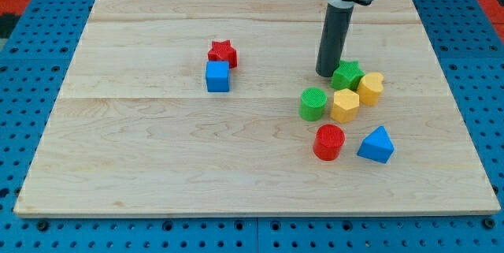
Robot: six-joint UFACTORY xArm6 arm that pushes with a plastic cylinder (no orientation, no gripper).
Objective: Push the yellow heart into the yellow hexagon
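Bench (157,150): pale wooden board, eight blocks on it in two groups. Toward the view's left, a red star (223,52) with a blue cube (218,76) touching it just below. Toward the view's right, a cluster: green star (347,74), yellow heart (371,87) at its right, yellow hexagon (345,105) below both, green cylinder (313,103) just left of the hexagon, red cylinder (329,142) lower down, blue triangular block (376,144) to the right of that. My tip (326,74): no gripper is fitted, only a plain dark rod that neither opens nor closes and holds nothing; its end rests on the bench at the green star's left edge, touching it or very nearly so, above the green cylinder. The heart lies on the far side of the green star from my tip, so I am not in contact with it. Task status: the heart sits up and to the right of the hexagon, the two touching or within a hair of it; I cannot tell which. I judge the job nearly done or done. If a gap remains, what is left is a short nudge of the heart down and leftward, for which my tip must first get round to the heart's upper right side.
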